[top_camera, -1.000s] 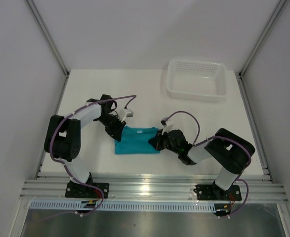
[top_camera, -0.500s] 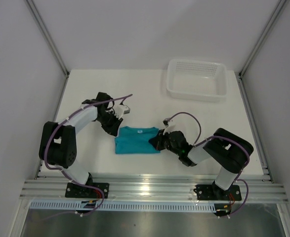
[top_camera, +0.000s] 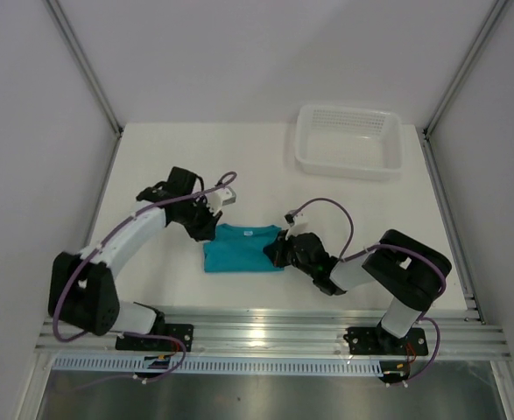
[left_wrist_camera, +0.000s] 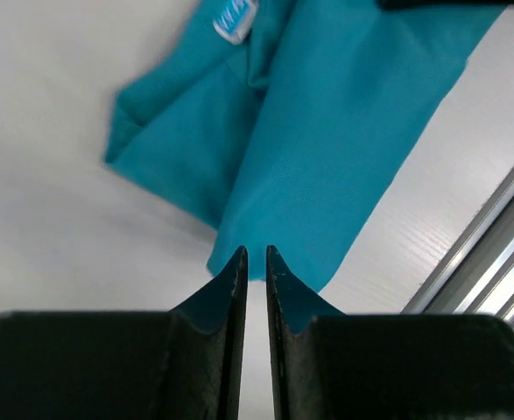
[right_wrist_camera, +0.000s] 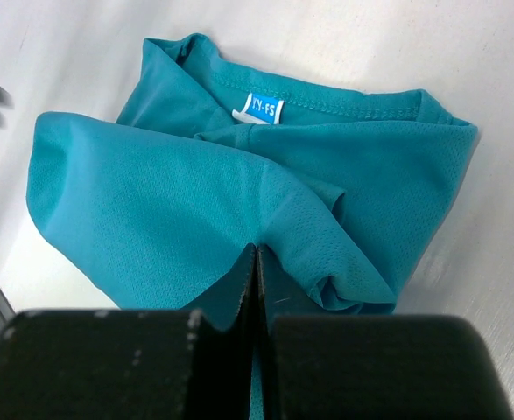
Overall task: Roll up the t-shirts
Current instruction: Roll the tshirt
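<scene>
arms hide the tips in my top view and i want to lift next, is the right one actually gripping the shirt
observer: Yes. In the right wrist view the right gripper has its jaws shut on a fold of the t-shirt.
operator: and the left
observer: In the left wrist view the left gripper shows a narrow gap between its jaws, tips in the air above a corner of the t-shirt. No fabric is caught.

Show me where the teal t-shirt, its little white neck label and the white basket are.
teal t-shirt [top_camera: 243, 249], top external view, middle of the folded fabric.
neck label [right_wrist_camera: 263, 108], right wrist view, centre of the tag at the collar.
white basket [top_camera: 344, 169], top external view, its near wall.
</scene>
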